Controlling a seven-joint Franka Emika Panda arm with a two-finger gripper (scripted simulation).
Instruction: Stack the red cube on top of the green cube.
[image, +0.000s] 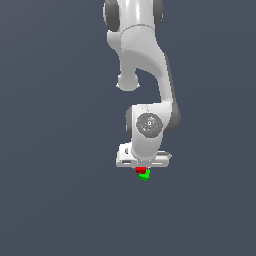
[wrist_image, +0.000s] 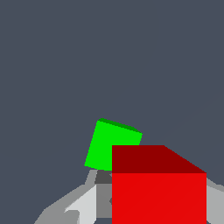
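Note:
In the exterior view my white gripper (image: 141, 169) points down and is shut on the tiny red cube (image: 140, 170). The green cube (image: 145, 175) lies on the dark floor just below the red cube and slightly toward the exterior view's right, partly overlapped by it. In the wrist view the red cube (wrist_image: 159, 192) fills the space between my fingers (wrist_image: 83, 205), and the green cube (wrist_image: 109, 146) sits behind it, turned at a slight angle. I cannot tell whether the two cubes touch.
The plain dark grey floor (image: 50, 200) spreads all around the cubes. The white arm (image: 142, 60) rises above the gripper to the exterior view's upper edge.

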